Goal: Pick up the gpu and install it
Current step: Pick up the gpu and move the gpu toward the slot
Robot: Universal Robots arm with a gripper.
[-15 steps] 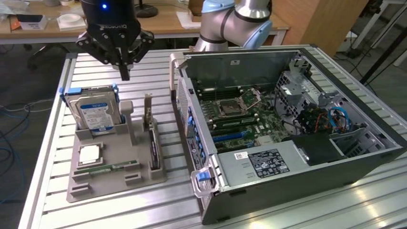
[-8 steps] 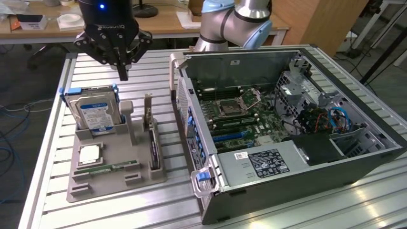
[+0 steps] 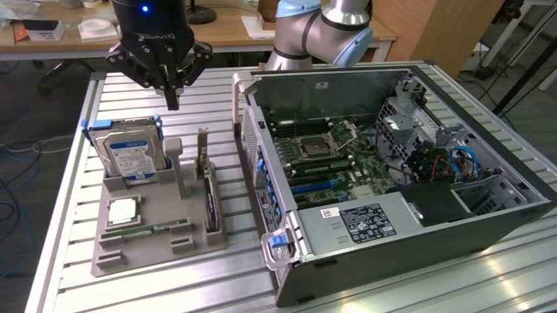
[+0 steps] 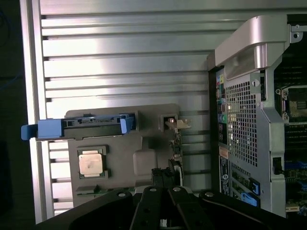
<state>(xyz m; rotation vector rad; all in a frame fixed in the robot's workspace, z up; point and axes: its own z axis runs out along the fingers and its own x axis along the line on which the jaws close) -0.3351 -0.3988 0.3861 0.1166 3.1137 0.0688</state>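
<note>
Exterior view: my gripper (image 3: 172,102) hangs above the bench (image 3: 174,287), its fingers closed together on nothing, over the far end of the grey parts tray (image 3: 148,251) and well clear of everything on it. The gpu (image 3: 207,179) stands on its long edge in a slot on the side of the tray nearest the computer case (image 3: 435,244), its silver bracket end toward me. This posture presumably offers its upper edge to a grip from above. The hard drive (image 3: 130,153) stands upright in its own slot, on the side away from the case. The case lies on its side with the panel off, so that the motherboard (image 3: 340,156) faces upward, as I judge, for insertion from above. Wrist view: my gripper (image 4: 163,203) looks straight down, and the gpu (image 4: 176,146) appears edge-on as a thin line between the tray's (image 4: 148,129) middle and the case (image 4: 244,110). The hard drive (image 4: 91,125) lies to the other side of the card. My fingers sit nearly in line with the card, though not touching it.
</note>
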